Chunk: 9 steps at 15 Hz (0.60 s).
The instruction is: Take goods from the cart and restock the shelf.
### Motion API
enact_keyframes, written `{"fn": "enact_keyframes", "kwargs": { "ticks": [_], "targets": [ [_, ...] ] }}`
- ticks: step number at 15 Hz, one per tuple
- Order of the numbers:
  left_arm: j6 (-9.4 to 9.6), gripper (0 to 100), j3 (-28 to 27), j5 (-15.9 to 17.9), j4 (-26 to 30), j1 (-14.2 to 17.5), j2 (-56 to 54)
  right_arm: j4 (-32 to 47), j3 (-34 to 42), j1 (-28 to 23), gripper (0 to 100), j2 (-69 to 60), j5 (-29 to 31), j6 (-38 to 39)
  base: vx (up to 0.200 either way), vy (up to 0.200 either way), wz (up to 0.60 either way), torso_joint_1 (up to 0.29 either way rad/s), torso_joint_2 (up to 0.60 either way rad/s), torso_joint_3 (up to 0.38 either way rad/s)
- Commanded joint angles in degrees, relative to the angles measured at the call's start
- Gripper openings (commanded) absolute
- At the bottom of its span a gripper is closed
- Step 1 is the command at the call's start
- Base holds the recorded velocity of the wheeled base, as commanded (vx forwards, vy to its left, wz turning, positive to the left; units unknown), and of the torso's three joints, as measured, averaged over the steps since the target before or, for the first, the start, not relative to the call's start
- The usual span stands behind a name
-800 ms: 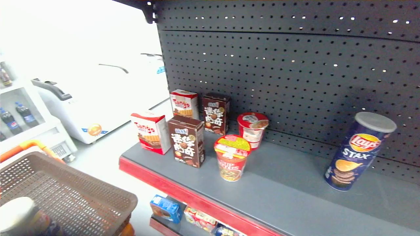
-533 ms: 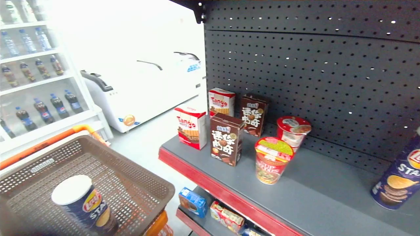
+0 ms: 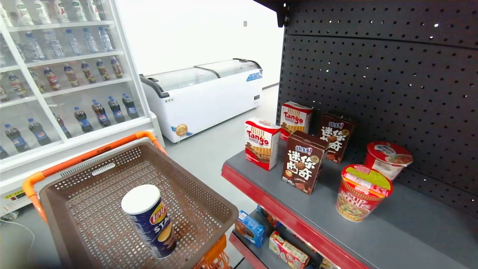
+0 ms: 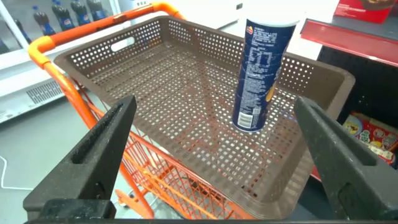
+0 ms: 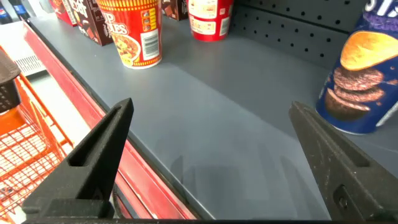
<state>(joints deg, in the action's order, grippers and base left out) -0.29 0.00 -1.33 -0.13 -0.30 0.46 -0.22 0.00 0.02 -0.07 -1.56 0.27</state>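
1 dark-blue chip tube is on the grey shelf, 1 white-lidded chip tube waits in the brown mesh basket; left gripper and right gripper jaws stand open.

The basket is matt brown perforated plastic, its handle glossy orange. The chips can wears a glossy printed wrap under a smooth white plastic lid. The shelf looks like matt grey painted metal (red front edge shinier); the boxes are glossy cardboard.
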Motion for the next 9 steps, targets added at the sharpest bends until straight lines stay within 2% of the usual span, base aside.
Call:
{"fn": "enact_keyframes", "kwargs": {
  "ticks": [1,3,5,6,7,8,9],
  "targets": [
    [-0.06,100,0.0,-0.08,-0.04,0.04,0.06,-0.04,0.0,0.06,100,0.07,-0.02,0.0,0.0,0.0,0.0,0.0,0.0,0.0],
    [0.03,100,0.0,0.1,-0.04,0.04,0.06,-0.04,0.0,0.06,100,0.07,-0.02,0.0,0.0,0.0,0.0,0.0,0.0,0.0],
    [0.29,100,0.0,2.03,-0.04,-0.05,0.06,-0.04,0.0,0.06,100,0.07,-0.02,0.0,0.0,0.0,0.0,0.0,0.0,0.0],
    [1.79,100,-0.09,3.17,-0.39,0.04,-0.02,-0.04,0.0,0.06,100,0.07,-0.02,0.0,0.0,0.0,0.0,0.0,0.0,0.0],
    [8.64,100,-3.43,6.87,0.05,-0.31,0.94,-0.04,0.0,0.06,100,0.07,-0.02,0.0,0.0,0.0,0.0,0.0,0.0,0.0],
    [13.56,100,-7.65,9.94,2.07,-0.66,6.48,-0.04,0.0,0.06,100,0.07,-0.02,0.0,0.0,0.0,0.0,0.0,0.0,0.0],
    [13.74,100,-12.66,9.94,3.83,-0.31,12.98,-0.04,0.0,0.06,100,0.07,-0.02,0.0,0.0,0.0,0.0,0.0,0.0,0.0]
  ]
}}
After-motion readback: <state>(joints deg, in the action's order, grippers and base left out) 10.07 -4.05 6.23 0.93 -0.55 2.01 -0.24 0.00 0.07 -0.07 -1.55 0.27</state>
